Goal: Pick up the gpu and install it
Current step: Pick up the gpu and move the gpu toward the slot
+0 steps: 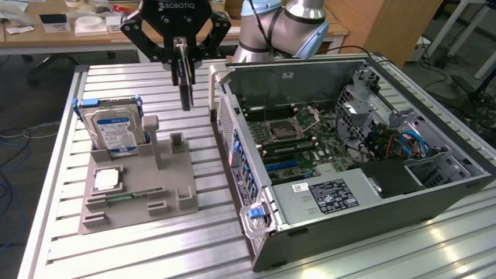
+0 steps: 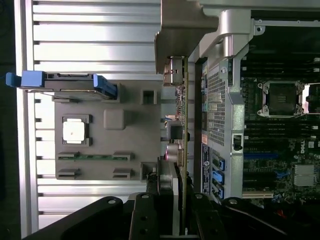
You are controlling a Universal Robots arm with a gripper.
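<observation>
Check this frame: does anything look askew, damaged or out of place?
Nothing stands out. The gripper holds the gpu hanging straight, edge-down, above the table beside the open computer case. The hard drive stands upright in the grey holder.

Setting: robotics lab or workshop. Evidence: slotted aluminium bench (image 1: 139, 244) with a robot arm (image 1: 287, 23) behind it. An opened computer tower (image 1: 349, 145) lies on its side, motherboard (image 1: 291, 131) exposed. A grey parts fixture (image 1: 132, 192) holds a hard drive (image 1: 115, 131). Background: wooden desk (image 1: 46, 35) carrying boxes, and loose cables (image 1: 11, 139) on the floor.
</observation>
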